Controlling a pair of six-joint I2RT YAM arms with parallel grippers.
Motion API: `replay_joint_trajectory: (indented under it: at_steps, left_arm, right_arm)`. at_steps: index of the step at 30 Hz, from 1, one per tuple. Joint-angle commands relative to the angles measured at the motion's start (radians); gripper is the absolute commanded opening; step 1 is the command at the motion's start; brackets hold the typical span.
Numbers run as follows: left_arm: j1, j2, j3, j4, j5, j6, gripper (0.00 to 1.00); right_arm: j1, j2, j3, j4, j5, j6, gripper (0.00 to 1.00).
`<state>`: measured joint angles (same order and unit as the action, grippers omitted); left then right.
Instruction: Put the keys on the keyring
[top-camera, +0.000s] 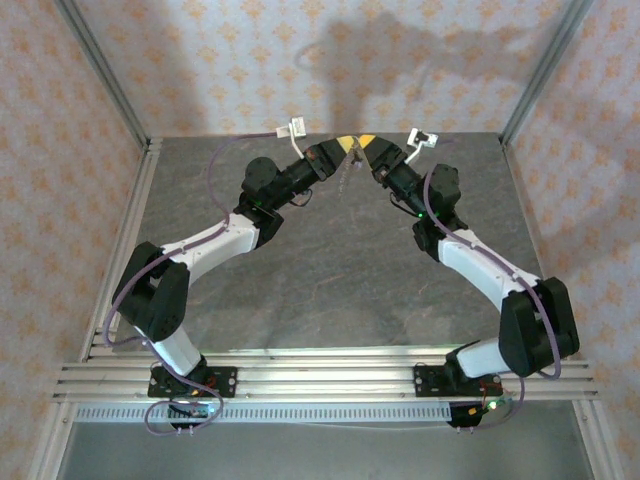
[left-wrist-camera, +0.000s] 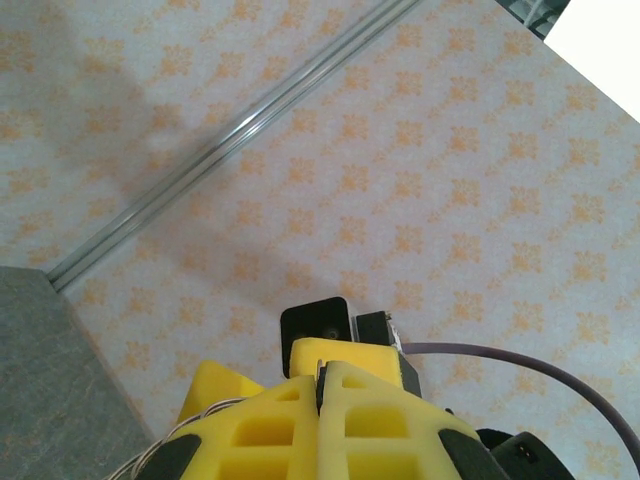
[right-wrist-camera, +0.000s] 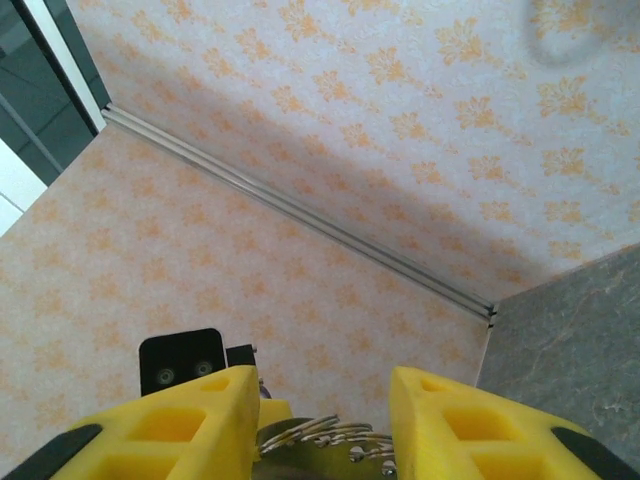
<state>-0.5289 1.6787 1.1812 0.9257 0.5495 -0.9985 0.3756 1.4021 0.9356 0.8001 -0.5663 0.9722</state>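
Up at twelve o'clock over the bench (top-camera: 330, 280), the left claw (left-wrist-camera: 322, 385) is pinched tight on something I can't make out, the right claw (right-wrist-camera: 322, 385) stands part open with the keyring (right-wrist-camera: 318, 433) between its fingers, so ease together gently, loop steady.

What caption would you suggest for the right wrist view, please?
Right gripper, yellow fingers spread either side of a metal keyring, against orange-patterned wallpaper.

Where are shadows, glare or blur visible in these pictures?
Top external view: the arms cast a soft shadow on the back wall. Left wrist view: the top right corner is washed out. Right wrist view: a blurred grey smudge at top right, a shadow band across the wall.
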Motion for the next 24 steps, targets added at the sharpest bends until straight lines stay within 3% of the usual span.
replay_joint_trajectory:
  at_steps: [1,10,24]
  left_arm:
    - [-0.002,-0.006,0.033,0.015,-0.015,-0.011,0.0]
    - [-0.001,0.001,0.029,0.018,-0.029,-0.019,0.0]
    - [-0.002,0.009,0.03,0.022,-0.036,-0.025,0.0]
  right_arm:
    - [0.012,-0.002,0.027,0.098,0.01,0.018,0.38]
    - [0.014,-0.058,-0.024,0.104,0.042,-0.003,0.39]
    - [0.034,-0.019,-0.004,0.106,0.008,-0.004,0.36]
